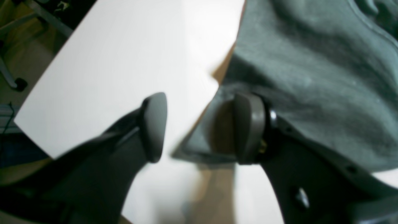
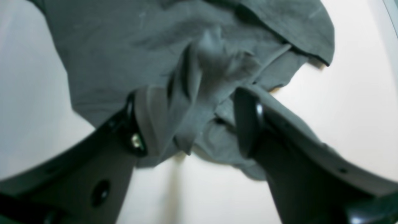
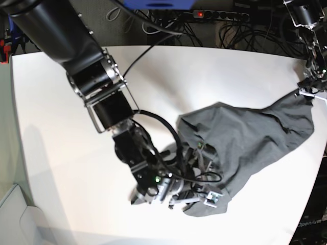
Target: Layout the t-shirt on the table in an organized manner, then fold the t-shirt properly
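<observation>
The dark grey t-shirt (image 3: 245,138) lies rumpled on the right half of the white table (image 3: 204,76), with one corner drawn out to the right edge. My right gripper (image 3: 196,191) is well above the shirt's front-left bunch. In the right wrist view its jaws (image 2: 196,121) stand wide apart, and a loose fold of the t-shirt (image 2: 124,46) hangs between them against the left pad (image 2: 152,118). My left gripper (image 3: 308,89) is at the shirt's far right corner. In the left wrist view it (image 1: 199,127) is open, with the t-shirt (image 1: 311,62) beside and behind the right finger (image 1: 248,129).
Cables and a power strip (image 3: 219,15) run behind the table's far edge. The right arm's thick black body (image 3: 97,76) crosses the table's left half. The left wrist view shows the table's edge (image 1: 34,124) with floor and a chair base (image 1: 17,84) beyond it.
</observation>
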